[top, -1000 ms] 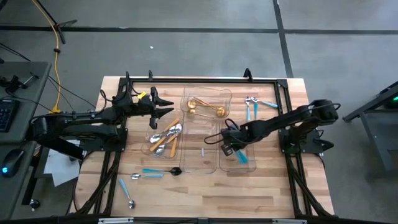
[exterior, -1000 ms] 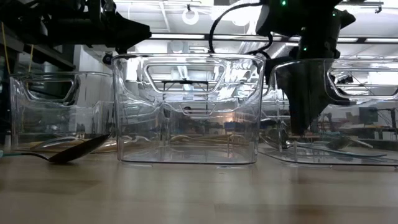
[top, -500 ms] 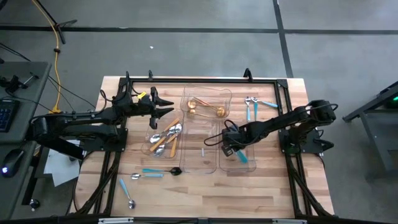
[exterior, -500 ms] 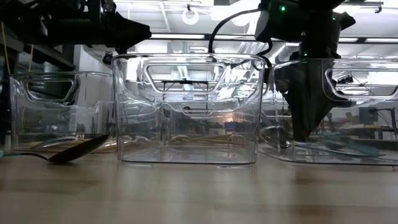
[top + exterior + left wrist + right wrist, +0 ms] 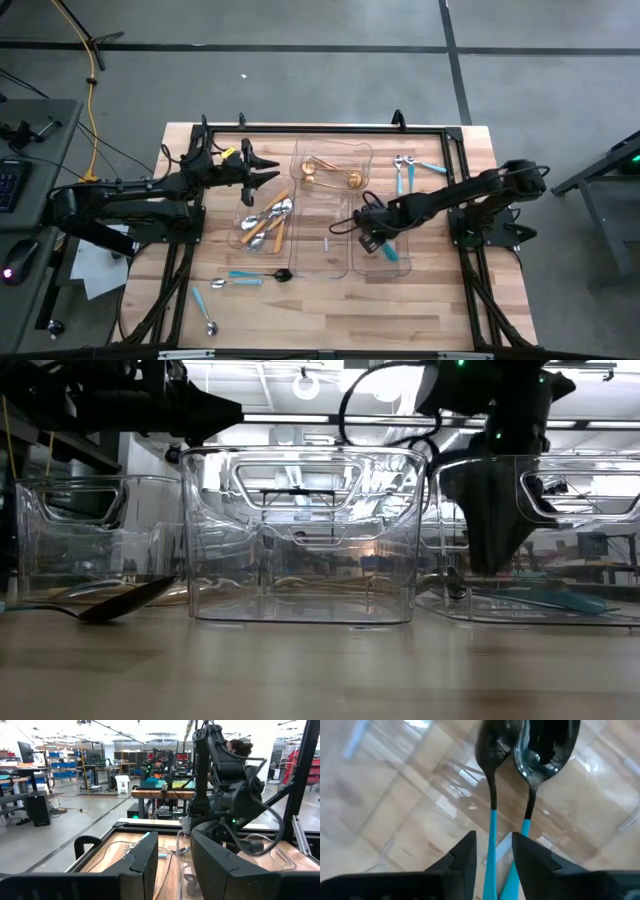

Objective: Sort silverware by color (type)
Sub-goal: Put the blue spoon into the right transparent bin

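The right hand [image 5: 366, 240] hangs low inside the clear tray [image 5: 383, 268] nearest its own arm, fingers parted, and just ahead of those fingers lie two dark spoons with teal handles [image 5: 492, 795] side by side on the tray floor, neither one gripped. Across from it, the left hand [image 5: 268, 172] waits above the far tray edge, fingers apart with nothing between them; just beneath and ahead of it the orange-handled spoons [image 5: 266, 222] lie in their own tray. Beyond the right hand, the gold pieces [image 5: 330, 174] sit in the rear tray, and further out the light-blue-handled pieces [image 5: 405, 170] lie loose on the bench [image 5: 330, 310], a pale butcher-block top with a black frame round its edge. More loose cutlery rests nearer the front edge: a dark teal-handled spoon [image 5: 260, 274] and a light-blue spoon [image 5: 204, 306]. Around the bench is grey concrete floor, a yellow cable [image 5: 92, 70] trailing off behind the left arm, and a workshop of benches and shelving beyond.
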You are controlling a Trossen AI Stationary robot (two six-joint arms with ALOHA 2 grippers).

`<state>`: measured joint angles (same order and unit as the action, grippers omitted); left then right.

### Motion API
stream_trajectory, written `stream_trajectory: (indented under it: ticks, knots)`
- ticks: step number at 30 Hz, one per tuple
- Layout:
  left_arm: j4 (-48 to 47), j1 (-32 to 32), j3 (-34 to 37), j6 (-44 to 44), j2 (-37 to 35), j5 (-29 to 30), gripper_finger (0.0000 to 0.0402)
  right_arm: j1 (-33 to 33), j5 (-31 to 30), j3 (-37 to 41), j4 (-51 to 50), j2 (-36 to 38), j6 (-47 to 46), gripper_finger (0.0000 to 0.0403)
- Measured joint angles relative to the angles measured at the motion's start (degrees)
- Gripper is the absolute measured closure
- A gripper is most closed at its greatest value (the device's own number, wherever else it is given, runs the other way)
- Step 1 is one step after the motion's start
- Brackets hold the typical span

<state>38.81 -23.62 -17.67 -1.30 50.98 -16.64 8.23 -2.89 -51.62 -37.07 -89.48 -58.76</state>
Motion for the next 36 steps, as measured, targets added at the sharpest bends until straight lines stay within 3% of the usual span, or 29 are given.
stream_trajectory:
  ticks: [7, 14, 21, 25, 30, 36]
  knots:
    - [0.0, 0.0, 0.0, 0.9, 0.0, 0.0, 0.0298, 0.6, -3.3, 0.0, -0.9, 9.9, 3.6, 0.0268]
    - [-0.5, 0.0, 0.0, -1.0, -1.9, -2.3, 0.0298, 7.7, -21.8, 0.0, -8.9, 21.1, 4.3, 0.0267]
    - [-5.8, 0.0, 0.0, -1.1, -8.1, -2.4, 0.0298, 12.7, -31.3, 0.0, -20.7, 24.0, -3.2, 0.0267]
    - [-9.3, 0.0, 0.0, -1.1, -12.2, -2.4, 0.0298, 13.3, -33.7, 0.0, -23.6, 24.0, -3.9, 0.0267]
    - [-11.5, 0.0, 0.0, -1.1, -15.2, -2.1, 0.0298, 9.3, -33.8, 0.0, -22.3, 24.8, 1.5, 0.0267]
    - [-11.8, 0.0, 0.0, -1.1, -15.4, -2.1, 0.0298, -3.1, -30.9, 0.0, -15.8, 28.1, 14.8, 0.0268]
